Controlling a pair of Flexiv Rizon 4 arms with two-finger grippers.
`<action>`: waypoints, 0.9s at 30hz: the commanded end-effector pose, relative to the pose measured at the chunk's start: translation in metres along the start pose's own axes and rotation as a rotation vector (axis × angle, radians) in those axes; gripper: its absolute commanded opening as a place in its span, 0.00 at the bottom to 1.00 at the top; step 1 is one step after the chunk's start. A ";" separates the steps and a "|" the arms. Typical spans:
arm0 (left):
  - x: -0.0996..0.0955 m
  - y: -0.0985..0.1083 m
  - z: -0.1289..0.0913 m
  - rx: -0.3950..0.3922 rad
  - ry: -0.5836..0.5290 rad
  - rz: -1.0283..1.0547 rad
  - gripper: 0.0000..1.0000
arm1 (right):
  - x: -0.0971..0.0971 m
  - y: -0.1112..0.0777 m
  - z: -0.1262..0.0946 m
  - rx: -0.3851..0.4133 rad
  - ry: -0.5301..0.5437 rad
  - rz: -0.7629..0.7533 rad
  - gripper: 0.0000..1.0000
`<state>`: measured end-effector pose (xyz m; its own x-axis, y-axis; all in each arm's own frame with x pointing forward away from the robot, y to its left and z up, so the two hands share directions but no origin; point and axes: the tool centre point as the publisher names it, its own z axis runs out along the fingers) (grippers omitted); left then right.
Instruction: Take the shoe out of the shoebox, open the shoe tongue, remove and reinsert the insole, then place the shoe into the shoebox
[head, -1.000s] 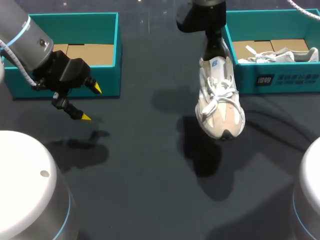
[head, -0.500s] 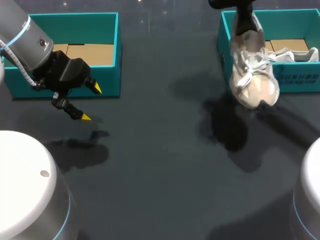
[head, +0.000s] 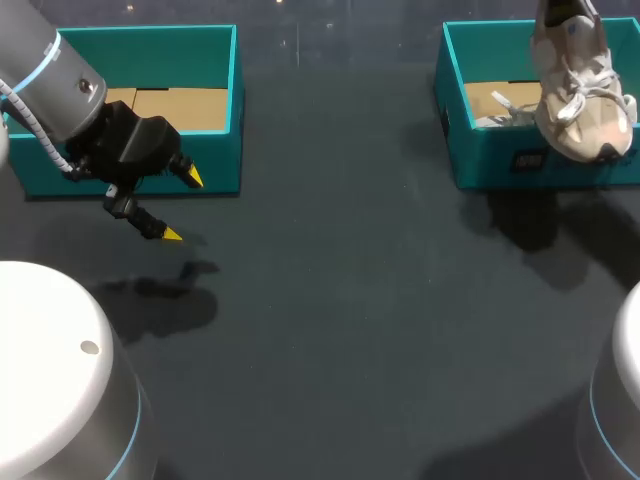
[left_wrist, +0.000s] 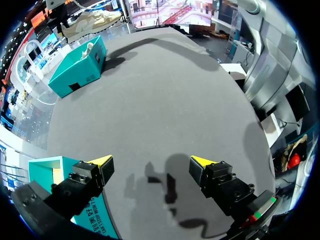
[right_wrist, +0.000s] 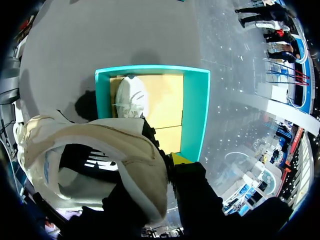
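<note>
— Where's the shoe (head: 580, 100)?
— Beige-and-white, white laces, toe down, hanging over the teal shoebox (head: 500, 165), right tool (right_wrist: 164, 155) clamped on its heel collar.
— Left tool (head: 183, 206)?
— Released, spread wide.

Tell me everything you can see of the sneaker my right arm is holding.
The sneaker is a beige and white low-top with loose white laces, a soft fabric-like upper and small blue marks. It hangs toe down in the air above the right teal shoebox, seemingly clear of it. The right gripper pinches its heel collar, and the dark opening gapes toward the wrist camera. A second sneaker lies in the box below, apart.
</note>
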<state>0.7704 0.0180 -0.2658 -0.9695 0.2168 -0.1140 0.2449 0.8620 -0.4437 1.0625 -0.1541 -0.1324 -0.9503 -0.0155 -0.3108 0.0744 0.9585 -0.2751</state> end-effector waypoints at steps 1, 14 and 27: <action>0.001 0.000 0.000 -0.003 -0.002 0.000 1.00 | 0.002 -0.004 -0.001 -0.011 -0.003 -0.002 0.00; 0.001 0.000 0.000 -0.003 -0.002 0.000 1.00 | -0.013 -0.015 0.002 -0.021 -0.023 0.010 0.00; 0.001 0.000 0.000 -0.003 -0.002 0.000 1.00 | -0.061 -0.062 0.049 -0.005 0.008 0.007 0.00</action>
<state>0.7704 0.0180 -0.2658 -0.9695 0.2168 -0.1140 0.2449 0.8621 -0.4437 1.1145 -0.2164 -0.1382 -0.9408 -0.0233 -0.3382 0.0746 0.9589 -0.2737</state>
